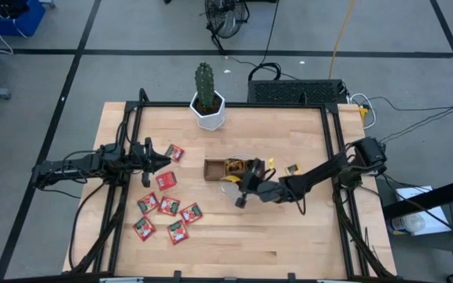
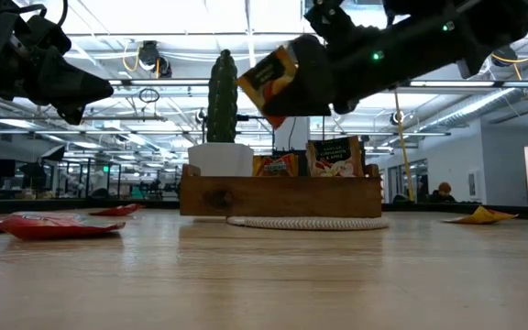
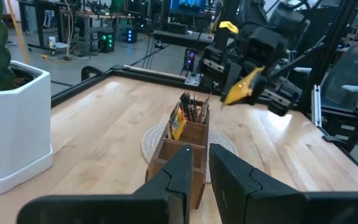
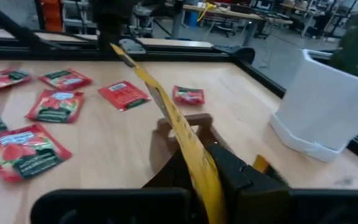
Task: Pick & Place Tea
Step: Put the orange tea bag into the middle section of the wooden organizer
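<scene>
- High view: the pale wooden desk [image 1: 289, 236] stands on a grey floor crossed by dark lines. A cactus in a white pot [image 1: 208, 106] sits at twelve o'clock on the desk. The brown wooden tray [image 1: 215, 170] lies at the centre on a round pale mat, with sachets standing inside. Seven red tea sachets [image 1: 166, 180] are scattered at nine o'clock from the tray. The left tool [image 1: 163, 159] hangs near the uppermost red sachet. The right tool [image 1: 250, 171] reaches in from three o'clock, over the tray's right end. A loose yellow sachet [image 1: 292, 168] lies on the desk at three o'clock from the tray.
- Low view: the right tool [image 2: 293, 78] is above the tray [image 2: 280, 196], clamped on an orange-yellow sachet [image 2: 269, 82] held tilted in the air. Red sachets [image 2: 53, 225] lie flat at nine o'clock. Behind runs an open hall with ceiling lights and a seated person [image 2: 443, 192] far off.
- Left wrist view: the left tool [image 3: 199, 165] has its fingers close together with a narrow gap, holding nothing. Beyond it are the tray [image 3: 185, 146] and the held sachet [image 3: 244, 87]. Workbenches and equipment racks fill the room behind.
- Right wrist view: the fingers [image 4: 238, 171] pinch the yellow sachet [image 4: 182, 134] edge-on; red sachets [image 4: 58, 104] lie beyond on the desk.
</scene>
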### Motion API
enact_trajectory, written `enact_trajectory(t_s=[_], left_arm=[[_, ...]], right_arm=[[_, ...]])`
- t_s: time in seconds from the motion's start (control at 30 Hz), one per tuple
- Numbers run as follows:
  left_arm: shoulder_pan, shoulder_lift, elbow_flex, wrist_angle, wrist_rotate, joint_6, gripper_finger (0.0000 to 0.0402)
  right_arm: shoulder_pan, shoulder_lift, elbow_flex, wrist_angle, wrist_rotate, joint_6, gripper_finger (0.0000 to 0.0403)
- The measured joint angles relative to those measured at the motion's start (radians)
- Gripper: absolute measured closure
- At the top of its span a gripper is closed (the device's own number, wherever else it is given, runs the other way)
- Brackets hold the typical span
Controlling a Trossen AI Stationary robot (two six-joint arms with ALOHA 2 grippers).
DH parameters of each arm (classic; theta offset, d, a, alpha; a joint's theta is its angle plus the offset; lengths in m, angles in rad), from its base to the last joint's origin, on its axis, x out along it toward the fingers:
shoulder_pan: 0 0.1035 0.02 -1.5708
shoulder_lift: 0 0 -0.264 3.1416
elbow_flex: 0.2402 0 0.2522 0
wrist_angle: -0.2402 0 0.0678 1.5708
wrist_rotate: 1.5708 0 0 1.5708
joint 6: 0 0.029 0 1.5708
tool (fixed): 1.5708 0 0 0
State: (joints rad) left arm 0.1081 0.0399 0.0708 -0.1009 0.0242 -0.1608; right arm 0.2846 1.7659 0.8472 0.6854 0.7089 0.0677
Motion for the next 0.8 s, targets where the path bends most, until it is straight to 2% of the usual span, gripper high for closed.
enact_trajectory(t_s=[0.8], left_arm=[[0.0,0.0,0.0,0.0,0.0,0.0,0.0344]], right_arm=[[-0.042,0.041,0.019,-0.077,0.025,0.073,0.0391]])
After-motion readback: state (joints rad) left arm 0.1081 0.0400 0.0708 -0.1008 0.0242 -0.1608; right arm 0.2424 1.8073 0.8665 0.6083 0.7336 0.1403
